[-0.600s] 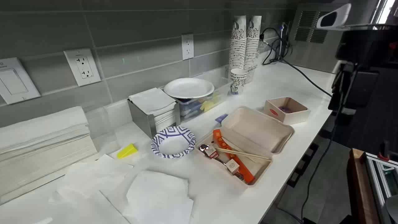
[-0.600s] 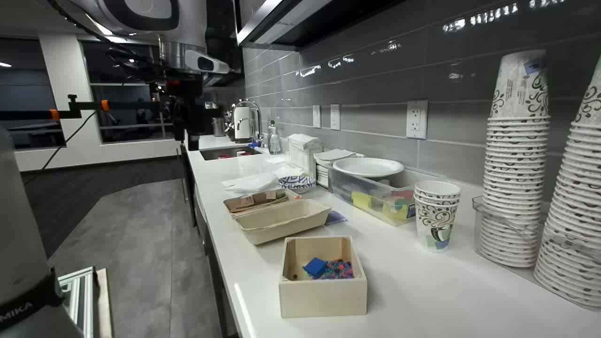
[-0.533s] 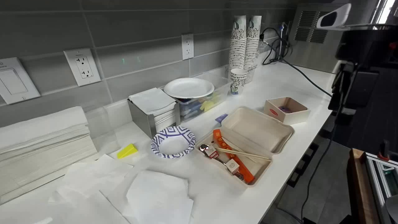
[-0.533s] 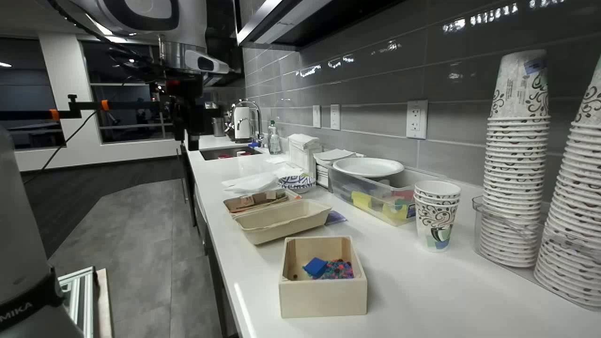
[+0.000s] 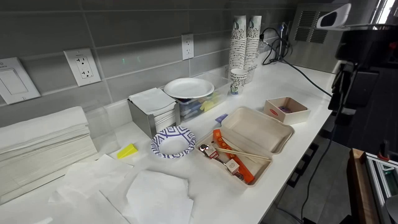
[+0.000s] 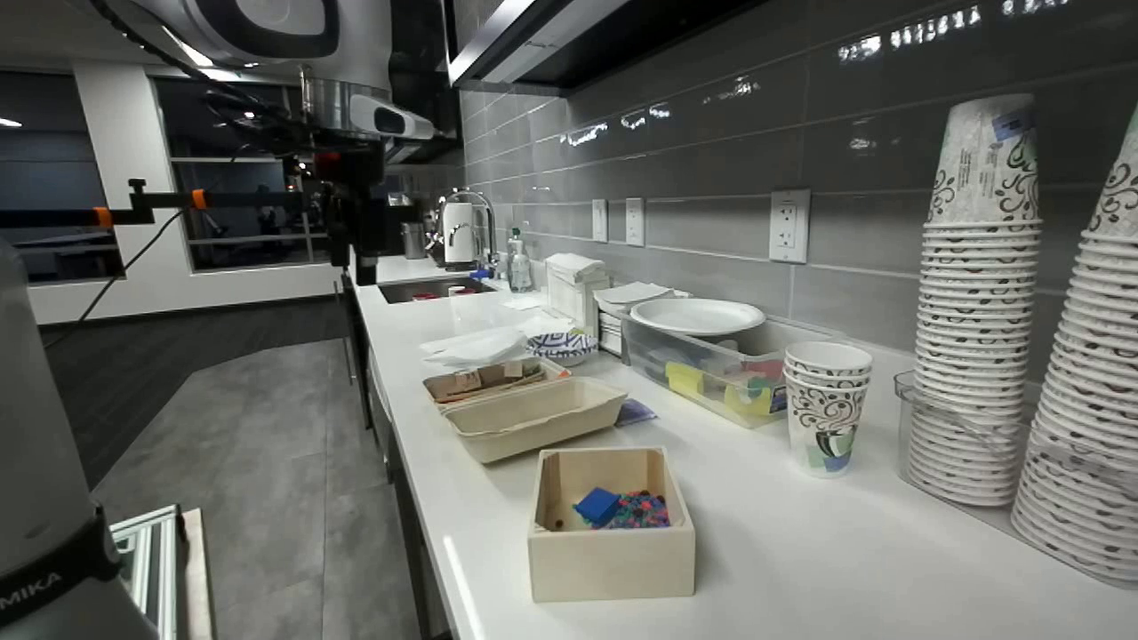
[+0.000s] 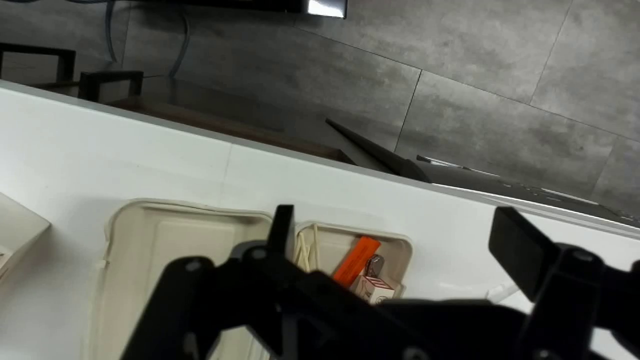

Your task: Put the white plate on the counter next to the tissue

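The white plate (image 5: pixel 189 88) lies face up on a clear plastic box by the wall; it also shows in an exterior view (image 6: pixel 698 316). The counter (image 5: pixel 214 196) is long and white. The tissue (image 5: pixel 160 196) lies flat and wrinkled at the near part of the counter, beside more white sheets; white sheets also show in an exterior view (image 6: pixel 476 345). My gripper (image 7: pixel 397 230) is open and empty. Its fingers stand wide apart above the counter near its front edge, over the beige tray (image 7: pixel 190 240). The plate and tissue are apart from it.
A blue-and-white patterned dish (image 5: pixel 173 142) lies between tissue and plate. A napkin holder (image 5: pixel 154 109) stands beside the clear box (image 5: pixel 202 105). The beige tray holds chopsticks, a spoon and an orange packet. A wooden box (image 6: pixel 613 560) and stacked cups (image 6: pixel 978 311) stand farther along.
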